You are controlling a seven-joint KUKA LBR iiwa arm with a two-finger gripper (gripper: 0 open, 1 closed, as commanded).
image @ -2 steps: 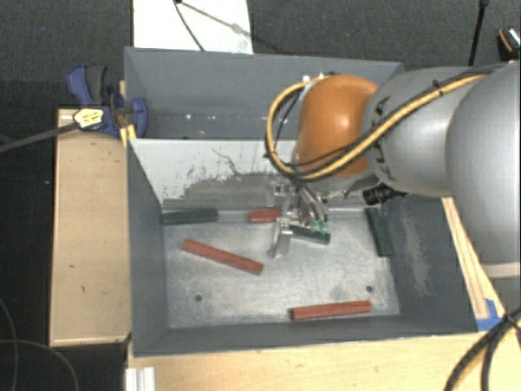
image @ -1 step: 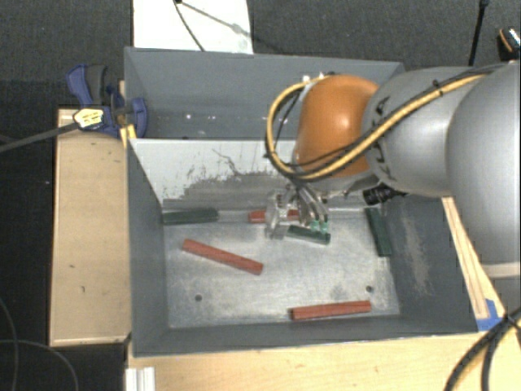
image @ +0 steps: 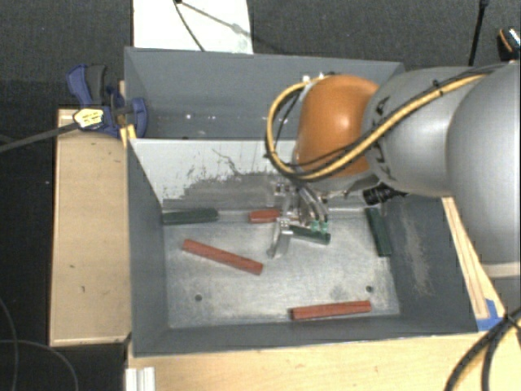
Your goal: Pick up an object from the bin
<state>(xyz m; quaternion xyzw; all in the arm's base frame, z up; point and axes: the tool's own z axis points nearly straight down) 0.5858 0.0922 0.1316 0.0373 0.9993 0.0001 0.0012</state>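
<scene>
My gripper (image: 285, 233) hangs below the orange wrist cover, low over the middle of the bin towards the back. A small green block (image: 316, 233) lies tilted right against its right side; whether it is gripped I cannot tell. A short red piece (image: 262, 216) lies just left of the gripper by the back wall. A red-brown bar (image: 221, 257) lies slanted on the floor to the lower left.
A dark green bar (image: 189, 215) lies at the back left. Another dark green bar (image: 378, 230) rests along the right wall, and a red bar (image: 330, 309) lies at the front edge. The arm covers the bin's back right.
</scene>
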